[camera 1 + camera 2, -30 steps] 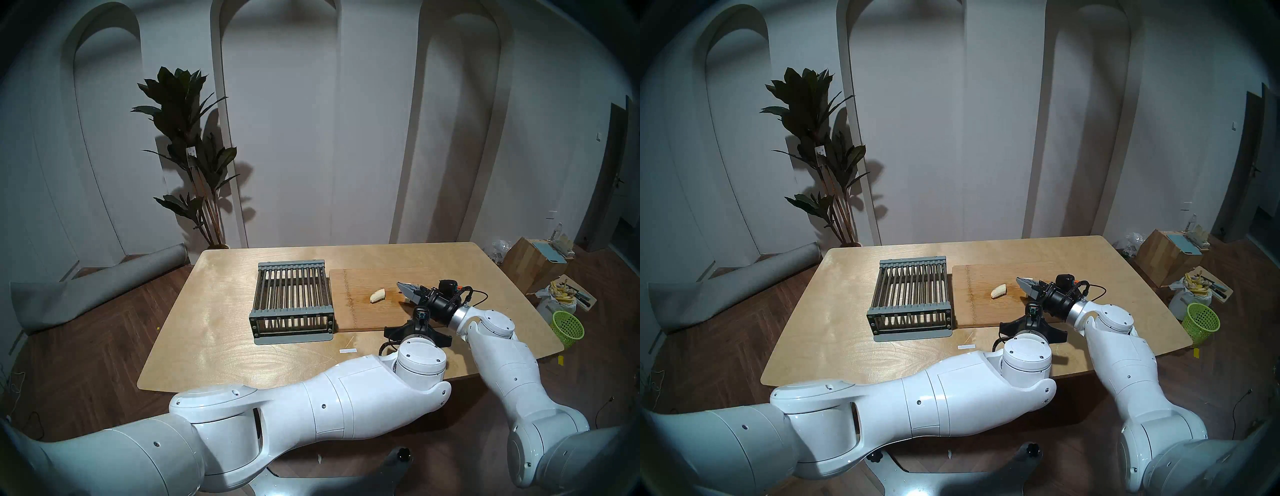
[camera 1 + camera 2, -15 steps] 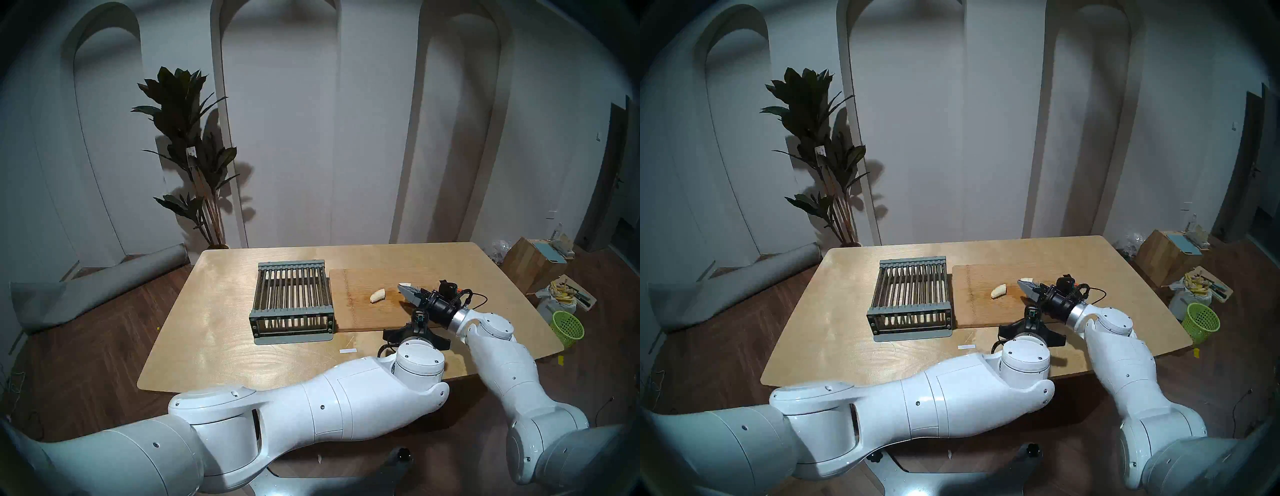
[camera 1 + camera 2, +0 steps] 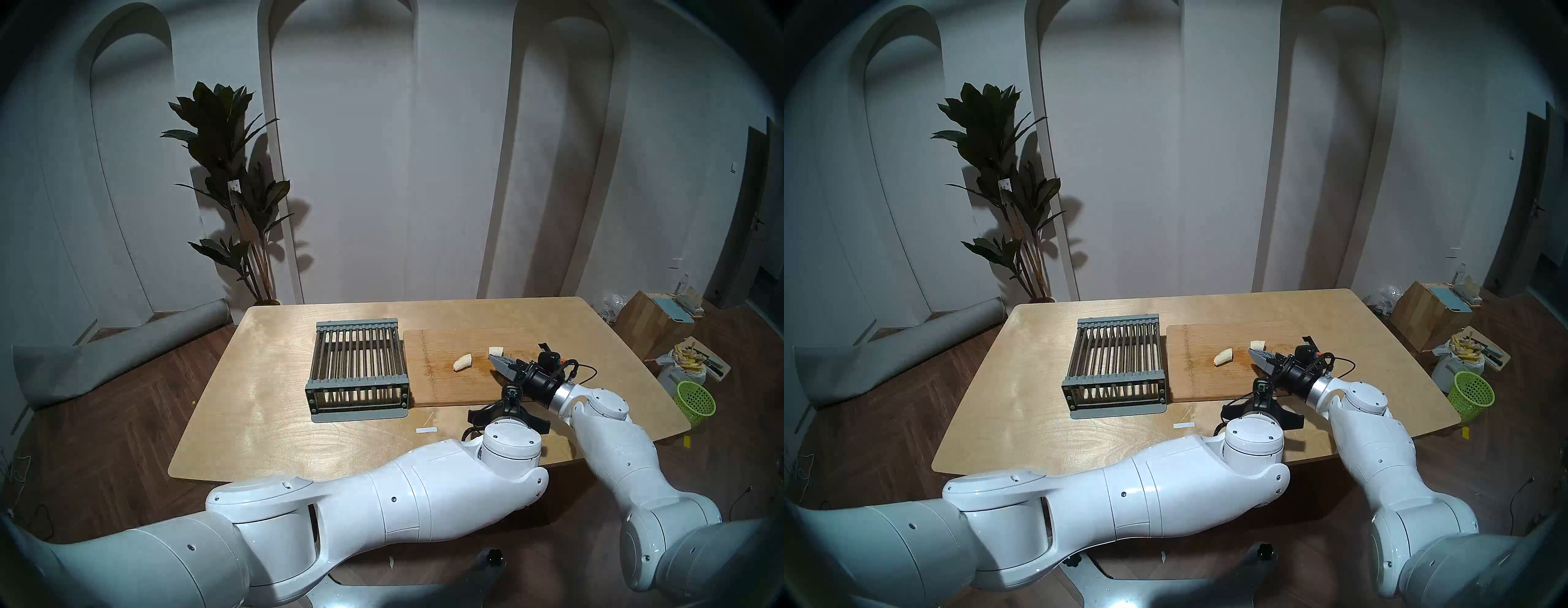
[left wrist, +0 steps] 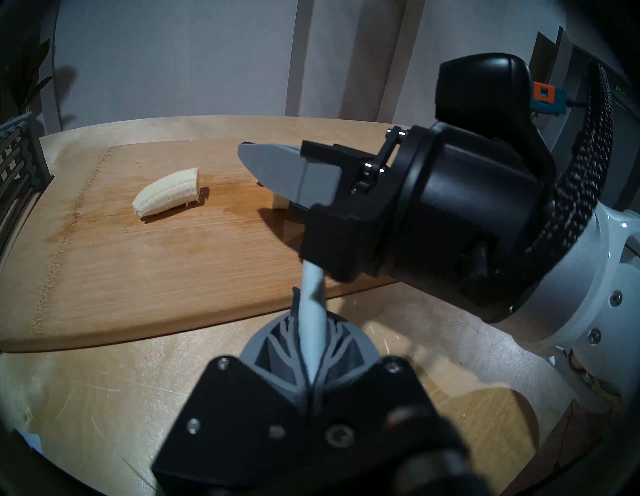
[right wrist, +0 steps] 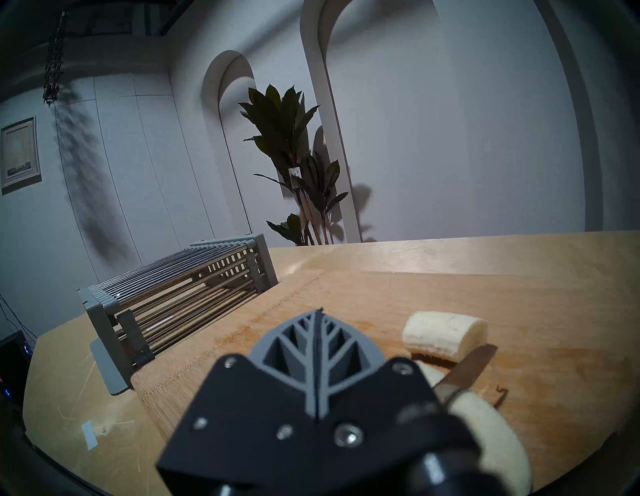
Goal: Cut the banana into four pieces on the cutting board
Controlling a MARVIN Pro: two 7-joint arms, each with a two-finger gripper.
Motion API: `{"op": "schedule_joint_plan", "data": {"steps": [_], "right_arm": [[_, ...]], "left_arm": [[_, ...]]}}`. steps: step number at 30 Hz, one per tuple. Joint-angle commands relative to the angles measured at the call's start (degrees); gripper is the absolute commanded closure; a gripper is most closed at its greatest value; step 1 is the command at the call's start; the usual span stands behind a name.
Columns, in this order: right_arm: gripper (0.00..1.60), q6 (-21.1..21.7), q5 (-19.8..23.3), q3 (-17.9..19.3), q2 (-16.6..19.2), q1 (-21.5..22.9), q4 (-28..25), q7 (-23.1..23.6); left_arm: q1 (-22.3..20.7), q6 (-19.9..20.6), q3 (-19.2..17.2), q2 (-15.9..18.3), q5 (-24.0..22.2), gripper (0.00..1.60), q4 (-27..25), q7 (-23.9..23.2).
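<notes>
The cutting board (image 3: 441, 384) lies on the right half of the table. A tapered banana piece (image 3: 462, 362) rests mid-board, and a short chunk (image 3: 495, 351) sits behind my right gripper (image 3: 492, 358). In the right wrist view that chunk (image 5: 445, 334) and another banana piece (image 5: 495, 436) lie on either side of a dark knife blade (image 5: 465, 369). My right gripper (image 5: 317, 313) is shut and empty, low over the board. My left gripper (image 4: 310, 322) is shut on the knife's pale handle (image 4: 313, 298), which runs up under the right gripper (image 4: 249, 156).
A grey metal slatted rack (image 3: 357, 369) stands just left of the board. A small white strip (image 3: 426, 430) lies on the table (image 3: 275, 424) near its front edge. My two wrists are close together at the board's near right corner.
My right gripper has drawn back to the right and nearer, uncovering the short banana chunk behind it. My left wrist has slid slightly back toward me. The tapered piece has not moved.
</notes>
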Motion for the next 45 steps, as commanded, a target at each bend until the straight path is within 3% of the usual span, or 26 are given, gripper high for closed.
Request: {"op": "schedule_joint_plan", "data": {"steps": [1, 13, 28, 45], "right_arm": [[1.6, 3.45, -0.54, -0.24, 0.25, 1.15, -1.41, -1.92], [1.6, 5.77, -2.07, 0.09, -0.33, 1.42, -2.41, -5.37], [1.6, 7.41, -2.36, 0.74, -0.5, 0.84, -5.24, -5.7], [1.6, 10.08, -1.35, 3.51, 0.18, -5.64, -10.93, -7.87]], "left_arm": [[-1.05, -0.44, -0.42, -0.73, 0.22, 1.6, 0.19, -0.66], [-1.83, 1.31, -1.45, 0.25, -1.61, 1.6, -1.22, -1.64], [-5.55, 11.0, -5.23, 5.5, -6.02, 1.6, -10.53, 0.05], [-4.48, 12.17, -4.72, 4.66, -7.15, 1.6, -10.9, 0.16]]}}
